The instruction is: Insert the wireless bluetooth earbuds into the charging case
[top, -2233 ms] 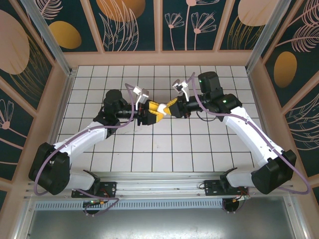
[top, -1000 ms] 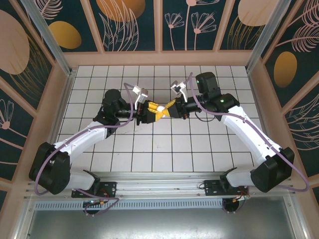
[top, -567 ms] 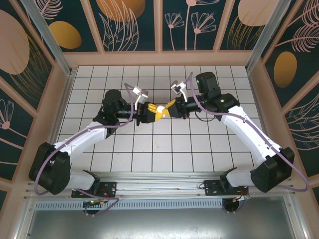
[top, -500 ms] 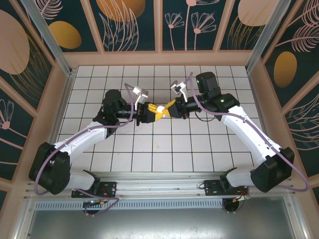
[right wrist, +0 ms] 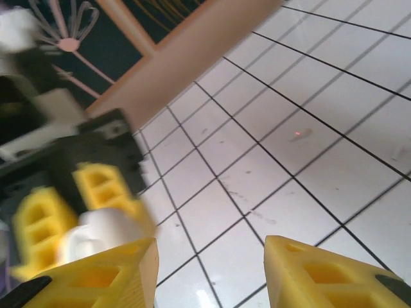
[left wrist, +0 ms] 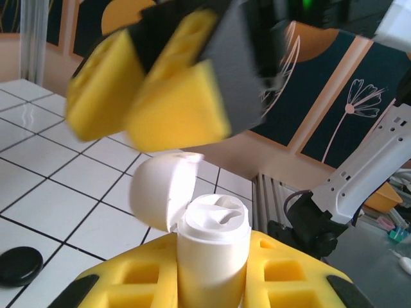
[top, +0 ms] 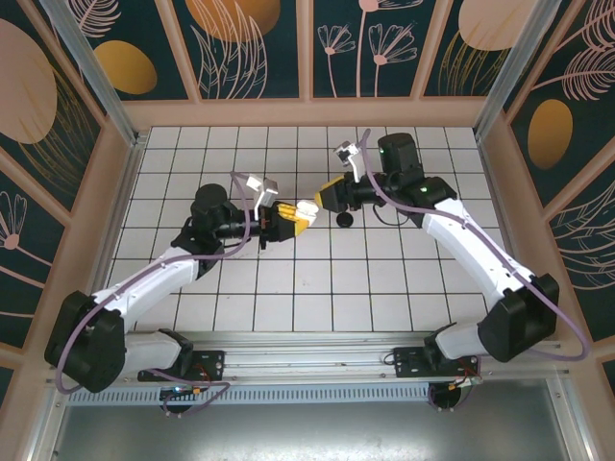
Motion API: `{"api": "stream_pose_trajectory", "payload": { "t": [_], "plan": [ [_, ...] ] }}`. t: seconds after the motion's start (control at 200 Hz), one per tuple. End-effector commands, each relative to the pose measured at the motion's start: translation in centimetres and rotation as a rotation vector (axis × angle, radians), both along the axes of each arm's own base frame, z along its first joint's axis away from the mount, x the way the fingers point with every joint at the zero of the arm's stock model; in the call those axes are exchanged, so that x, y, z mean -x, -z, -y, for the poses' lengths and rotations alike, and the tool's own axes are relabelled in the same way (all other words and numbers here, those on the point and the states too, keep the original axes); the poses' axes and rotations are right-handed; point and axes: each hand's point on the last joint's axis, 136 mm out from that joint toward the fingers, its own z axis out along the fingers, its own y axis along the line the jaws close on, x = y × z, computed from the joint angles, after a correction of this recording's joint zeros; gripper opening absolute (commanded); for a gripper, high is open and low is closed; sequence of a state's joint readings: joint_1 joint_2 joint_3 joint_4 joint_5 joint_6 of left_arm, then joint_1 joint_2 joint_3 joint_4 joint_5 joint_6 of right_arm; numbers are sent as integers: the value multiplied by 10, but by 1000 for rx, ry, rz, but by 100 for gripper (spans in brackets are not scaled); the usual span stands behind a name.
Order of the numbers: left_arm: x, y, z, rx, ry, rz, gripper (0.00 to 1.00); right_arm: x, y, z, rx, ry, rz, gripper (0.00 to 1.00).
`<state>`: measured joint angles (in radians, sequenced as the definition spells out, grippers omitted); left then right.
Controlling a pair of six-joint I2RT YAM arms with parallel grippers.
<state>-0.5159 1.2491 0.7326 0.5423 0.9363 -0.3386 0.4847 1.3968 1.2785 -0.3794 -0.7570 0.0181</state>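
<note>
From above, your left gripper (top: 293, 216) is closed on a white round plastic charging case (top: 307, 208), held over the middle of the white tiled desk (top: 384, 279). Your right gripper (top: 327, 192) sits just beside the case at its 1 o'clock, and a small glossy black disc (top: 346, 220) lies on the tiles at its 4 o'clock. On your left wrist camera the case (left wrist: 212, 247) stands upright, clamped between the yellow fingers (left wrist: 128, 282), with its hinged lid (left wrist: 160, 192) swung open toward 10 o'clock. White shapes (left wrist: 215, 215) fill its mouth, though you cannot tell if these are earbuds. The right gripper (left wrist: 160, 96) hangs blurred at 12 o'clock, and the black disc (left wrist: 19, 265) is at 8 o'clock. On your right wrist camera, the right gripper (right wrist: 212, 269) has its fingers apart with nothing between them. The case (right wrist: 99, 234) is at 9 o'clock.
</note>
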Motion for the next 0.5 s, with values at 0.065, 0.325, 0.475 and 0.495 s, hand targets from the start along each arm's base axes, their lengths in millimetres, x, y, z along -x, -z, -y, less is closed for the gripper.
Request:
{"api": "stream_pose_trajectory", "payload": {
  "t": [0.065, 0.325, 0.475, 0.495],
  "plan": [
    [1, -14, -10, 24, -78, 99, 6, -16, 6, -6, -23, 41, -49, 47],
    [-14, -1, -27, -45, -251, 95, 6, -46, 22, 0, -21, 205, -115, 48],
    [-19, 9, -41, -116, -346, 90, 6, -77, 56, -2, 14, 339, -234, 46],
    [-20, 10, -43, -123, -361, 88, 6, -81, 61, -4, 18, 350, -254, 45]
  ]
}}
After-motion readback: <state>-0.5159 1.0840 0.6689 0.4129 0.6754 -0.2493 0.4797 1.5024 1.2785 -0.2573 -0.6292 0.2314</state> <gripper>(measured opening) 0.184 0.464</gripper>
